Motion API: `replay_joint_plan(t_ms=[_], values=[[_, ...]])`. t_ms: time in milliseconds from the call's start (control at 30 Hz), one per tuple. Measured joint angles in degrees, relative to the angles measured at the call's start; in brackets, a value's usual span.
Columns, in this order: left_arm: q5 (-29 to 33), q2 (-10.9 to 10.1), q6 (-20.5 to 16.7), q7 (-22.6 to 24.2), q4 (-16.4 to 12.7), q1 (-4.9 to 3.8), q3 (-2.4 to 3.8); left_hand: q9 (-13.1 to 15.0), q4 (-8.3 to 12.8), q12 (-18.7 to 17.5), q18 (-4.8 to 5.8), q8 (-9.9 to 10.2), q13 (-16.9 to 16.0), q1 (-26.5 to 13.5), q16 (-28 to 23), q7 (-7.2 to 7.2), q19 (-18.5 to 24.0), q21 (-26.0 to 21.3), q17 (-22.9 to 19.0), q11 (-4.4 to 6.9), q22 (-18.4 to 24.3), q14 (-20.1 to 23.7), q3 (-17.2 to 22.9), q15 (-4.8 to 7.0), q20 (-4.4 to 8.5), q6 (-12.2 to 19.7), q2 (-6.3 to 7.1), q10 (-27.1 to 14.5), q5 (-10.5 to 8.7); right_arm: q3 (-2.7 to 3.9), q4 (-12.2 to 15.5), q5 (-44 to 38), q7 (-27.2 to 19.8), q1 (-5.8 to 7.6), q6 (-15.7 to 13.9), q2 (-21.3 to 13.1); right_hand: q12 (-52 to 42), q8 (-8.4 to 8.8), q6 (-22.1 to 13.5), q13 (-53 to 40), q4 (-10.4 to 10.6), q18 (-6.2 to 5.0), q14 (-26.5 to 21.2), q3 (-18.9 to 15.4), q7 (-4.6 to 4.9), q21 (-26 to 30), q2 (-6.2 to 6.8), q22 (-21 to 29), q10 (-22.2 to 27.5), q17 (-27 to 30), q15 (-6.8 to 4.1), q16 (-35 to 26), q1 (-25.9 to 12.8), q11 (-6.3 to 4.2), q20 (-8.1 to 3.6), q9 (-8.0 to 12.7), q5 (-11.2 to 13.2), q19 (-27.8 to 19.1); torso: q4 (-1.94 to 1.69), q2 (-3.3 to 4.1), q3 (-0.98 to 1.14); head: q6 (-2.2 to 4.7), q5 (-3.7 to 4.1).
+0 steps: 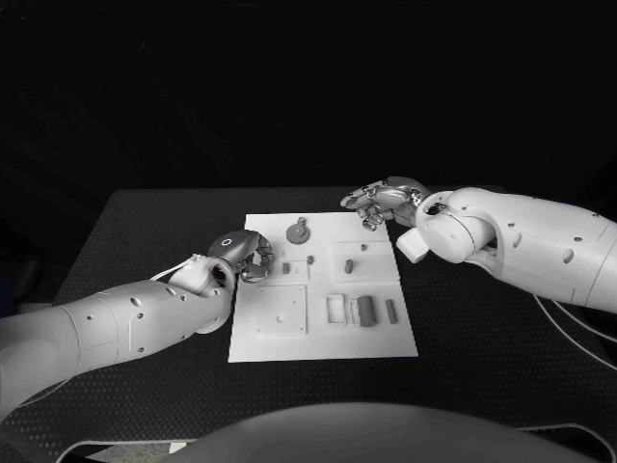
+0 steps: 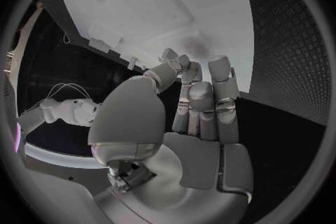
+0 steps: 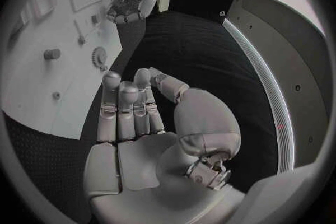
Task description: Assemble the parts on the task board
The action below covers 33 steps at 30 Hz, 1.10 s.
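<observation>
Left hand (image 1: 239, 258) fingers beside task board (image 1: 323, 338) edge, empty.

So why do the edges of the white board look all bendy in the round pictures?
The fisheye lens in the left wrist view curves the task board above the left hand, and likewise in the right wrist view beside the right hand; in the head view its edges run straight, bright against the dark table.
</observation>
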<state>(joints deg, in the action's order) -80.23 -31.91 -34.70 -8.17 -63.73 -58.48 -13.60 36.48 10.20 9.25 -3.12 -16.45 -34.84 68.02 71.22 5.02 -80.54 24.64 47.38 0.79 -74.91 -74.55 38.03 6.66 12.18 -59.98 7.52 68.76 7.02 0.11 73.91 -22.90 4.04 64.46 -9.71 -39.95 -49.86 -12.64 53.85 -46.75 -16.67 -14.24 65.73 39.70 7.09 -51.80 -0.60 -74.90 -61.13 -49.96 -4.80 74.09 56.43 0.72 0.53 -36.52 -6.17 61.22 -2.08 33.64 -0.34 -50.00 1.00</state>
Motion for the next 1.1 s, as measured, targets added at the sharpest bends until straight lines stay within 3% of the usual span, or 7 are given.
replay_joint_plan(t_ms=[467,767,1100], values=[[0.18,0.46,0.42,0.36,1.28,0.10,0.01,-0.28,0.37,-0.78,-0.02,0.10,0.13,0.42,-0.26,0.51,0.30,-0.22,-0.13,0.00,0.01,0.19,-1.08,-0.19,-0.31,-0.11,0.03,0.00,0.01,0.00,-0.10,-0.01,-0.02,0.00,0.02,0.16,0.00,0.00,0.08,0.00,0.00,0.00,0.00,0.00,-0.08,0.00,0.00,0.00,0.00,0.00,0.01,0.00,0.00,0.00,0.01,0.00,0.00,-0.01,-0.05,-0.04,-0.03,0.00,0.19],[0.33,0.66,1.13,0.54,1.63,0.35,0.02,-0.69,0.62,-1.06,-0.30,0.66,0.22,-1.04,-0.49,1.00,1.14,-0.50,-0.37,-0.07,0.01,0.16,-3.36,-0.23,-0.69,0.26,1.49,0.08,0.01,0.00,-0.14,-0.01,-0.02,0.00,0.09,0.21,0.00,0.00,0.10,0.00,0.00,0.00,0.00,0.00,-0.10,0.00,0.00,0.00,0.00,-0.04,0.01,0.00,0.00,0.00,0.01,0.05,0.00,-0.01,-0.08,-0.05,-0.03,-0.01,0.25],[0.62,0.84,1.63,0.70,1.70,0.37,0.01,-1.07,0.59,-1.27,-0.39,1.19,0.21,-2.78,-0.49,1.30,1.42,-0.73,-0.50,-0.09,-0.03,0.15,-5.41,-0.25,-0.82,0.57,2.25,0.11,0.25,0.00,-0.17,-0.01,-0.03,0.00,0.28,0.22,0.00,0.00,-0.03,0.00,0.00,0.00,-0.03,0.00,0.04,0.00,0.00,0.00,0.00,-0.04,0.04,0.00,0.00,0.00,0.01,0.05,0.00,-0.01,-0.10,-0.07,0.00,-0.01,0.38]])
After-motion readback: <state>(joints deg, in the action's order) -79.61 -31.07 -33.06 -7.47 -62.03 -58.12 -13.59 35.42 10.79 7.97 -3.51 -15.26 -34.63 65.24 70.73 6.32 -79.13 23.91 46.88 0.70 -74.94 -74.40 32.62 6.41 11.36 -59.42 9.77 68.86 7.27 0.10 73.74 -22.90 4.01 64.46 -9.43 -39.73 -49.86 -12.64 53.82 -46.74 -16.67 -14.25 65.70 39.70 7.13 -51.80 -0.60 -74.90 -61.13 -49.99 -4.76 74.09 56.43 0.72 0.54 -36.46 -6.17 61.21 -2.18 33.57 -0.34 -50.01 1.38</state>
